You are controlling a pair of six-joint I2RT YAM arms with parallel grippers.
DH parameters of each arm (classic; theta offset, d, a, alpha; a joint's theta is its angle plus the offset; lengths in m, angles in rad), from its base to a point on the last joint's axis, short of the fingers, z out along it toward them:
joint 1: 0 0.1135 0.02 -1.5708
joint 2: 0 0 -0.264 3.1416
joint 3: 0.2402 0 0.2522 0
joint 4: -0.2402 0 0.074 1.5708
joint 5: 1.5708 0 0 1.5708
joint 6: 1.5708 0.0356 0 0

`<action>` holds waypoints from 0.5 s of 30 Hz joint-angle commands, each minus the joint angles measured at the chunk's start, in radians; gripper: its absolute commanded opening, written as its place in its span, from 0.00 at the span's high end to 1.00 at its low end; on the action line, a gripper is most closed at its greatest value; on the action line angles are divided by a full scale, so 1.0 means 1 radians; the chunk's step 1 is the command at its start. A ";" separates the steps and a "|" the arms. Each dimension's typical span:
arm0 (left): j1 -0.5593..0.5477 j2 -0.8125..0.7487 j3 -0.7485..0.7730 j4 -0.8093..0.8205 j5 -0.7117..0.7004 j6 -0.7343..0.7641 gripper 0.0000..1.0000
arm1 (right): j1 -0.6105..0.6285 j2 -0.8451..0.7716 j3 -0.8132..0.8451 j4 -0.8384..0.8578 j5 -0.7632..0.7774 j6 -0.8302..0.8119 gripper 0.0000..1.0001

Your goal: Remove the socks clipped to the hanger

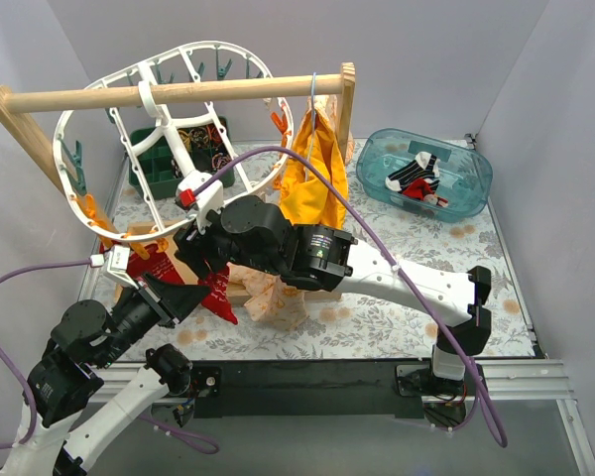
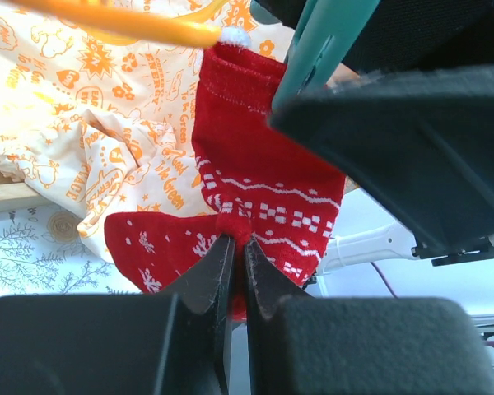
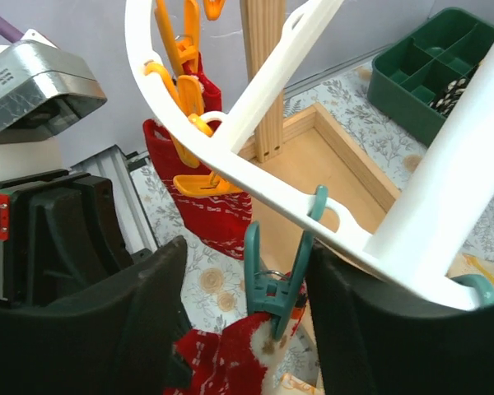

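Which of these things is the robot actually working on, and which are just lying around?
Job: red socks, hanger, teal peg, left end effector, right end effector.
Lying about: yellow garment, pale cloth, green tray.

Knit cloth socks (image 2: 255,164), v. smooth glossy plastic hanger (image 3: 445,164) (rail (image 1: 178,92): matt wood).

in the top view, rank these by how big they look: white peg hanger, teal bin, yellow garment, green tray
1. white peg hanger
2. teal bin
3. yellow garment and green tray: too close to rank, since the hanger's ribs hide part of the tray.
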 commanded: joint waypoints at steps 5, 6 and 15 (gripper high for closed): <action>-0.003 -0.010 0.009 -0.026 0.006 -0.005 1.00 | -0.002 -0.006 0.045 0.039 0.073 -0.001 0.67; -0.003 -0.012 0.008 -0.029 0.001 -0.004 1.00 | 0.000 -0.008 0.038 0.039 0.078 0.000 0.71; -0.003 0.024 -0.025 -0.072 0.017 -0.024 1.00 | 0.000 -0.018 0.013 0.050 0.075 -0.004 0.99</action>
